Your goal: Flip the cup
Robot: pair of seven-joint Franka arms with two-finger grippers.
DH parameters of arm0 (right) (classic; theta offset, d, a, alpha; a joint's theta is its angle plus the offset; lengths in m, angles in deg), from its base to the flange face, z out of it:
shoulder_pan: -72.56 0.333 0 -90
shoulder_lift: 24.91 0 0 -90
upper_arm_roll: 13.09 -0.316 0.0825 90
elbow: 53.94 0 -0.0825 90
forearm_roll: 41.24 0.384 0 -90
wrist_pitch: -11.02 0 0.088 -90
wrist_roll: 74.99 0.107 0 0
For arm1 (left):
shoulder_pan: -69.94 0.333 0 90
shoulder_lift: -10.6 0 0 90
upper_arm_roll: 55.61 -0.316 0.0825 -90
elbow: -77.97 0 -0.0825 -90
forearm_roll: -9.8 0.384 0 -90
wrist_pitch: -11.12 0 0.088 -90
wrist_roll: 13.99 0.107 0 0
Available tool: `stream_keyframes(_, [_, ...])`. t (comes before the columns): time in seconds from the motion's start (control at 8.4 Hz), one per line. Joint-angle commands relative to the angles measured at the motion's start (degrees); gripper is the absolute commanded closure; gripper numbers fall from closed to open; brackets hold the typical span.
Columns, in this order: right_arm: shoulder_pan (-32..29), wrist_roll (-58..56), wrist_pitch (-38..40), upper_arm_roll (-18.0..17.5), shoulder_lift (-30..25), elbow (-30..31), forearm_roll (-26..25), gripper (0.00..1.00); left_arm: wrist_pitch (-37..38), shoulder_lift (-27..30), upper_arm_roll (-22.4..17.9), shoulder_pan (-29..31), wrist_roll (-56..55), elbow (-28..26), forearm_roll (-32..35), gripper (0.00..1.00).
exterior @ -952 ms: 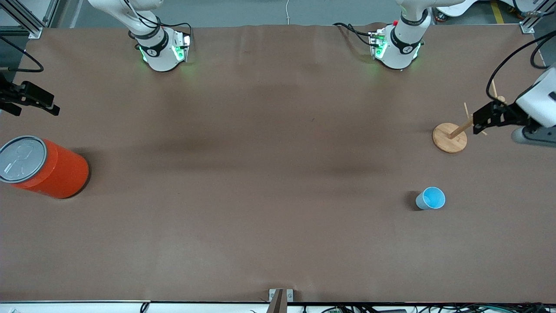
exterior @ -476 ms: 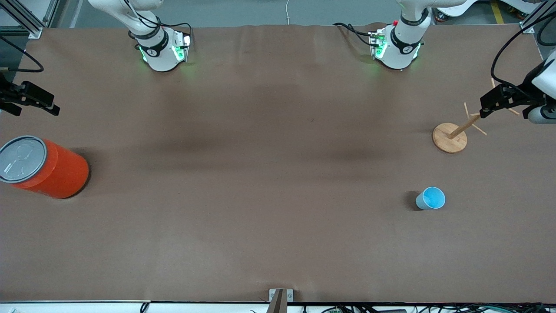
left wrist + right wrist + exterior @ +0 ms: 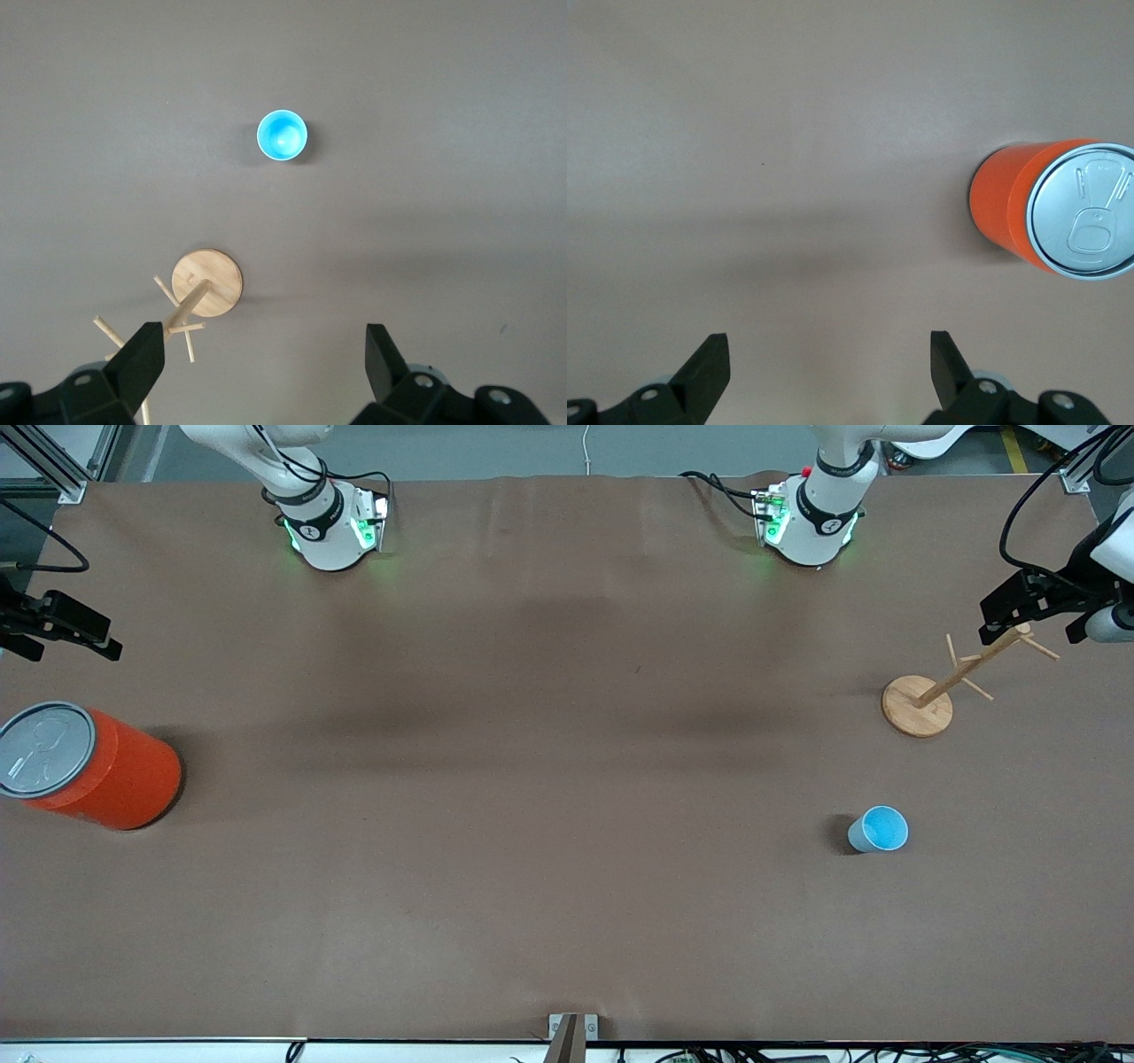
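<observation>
The small light blue cup [image 3: 879, 830] stands upright, mouth up, on the brown table toward the left arm's end. It also shows in the left wrist view [image 3: 283, 135], where its bright blue inside is empty. My left gripper [image 3: 997, 615] is open and empty, up in the air over the top of the wooden stand, well apart from the cup; its own view shows it wide open [image 3: 263, 336]. My right gripper [image 3: 97, 639] is open and empty at the right arm's end of the table, over bare table beside the orange canister; it also shows in its own view [image 3: 828, 341].
A wooden peg stand [image 3: 919, 704] with a round base stands farther from the front camera than the cup; it also shows in the left wrist view [image 3: 207, 283]. A large orange canister with a grey lid [image 3: 89, 766] stands at the right arm's end, and shows in the right wrist view [image 3: 1054, 208].
My left gripper has drawn back from beside the stand's pole to over its top, away from the cup. The cup, stand and right arm have not moved.
</observation>
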Motion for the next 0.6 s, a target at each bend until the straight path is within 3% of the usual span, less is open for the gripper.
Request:
stream_keyframes(0.0, [-0.01,0.50,0.11,0.06,-0.64,0.35,0.29,0.00,-0.39,-0.60,-0.30,-0.57,-0.68,1.79,-1.14,0.00])
stream_keyframes(0.48, [-0.01,0.41,0.02,0.06,-0.64,0.35,0.29,0.00,-0.30,-0.60,-0.47,0.05,0.37,2.07,-1.85,0.00])
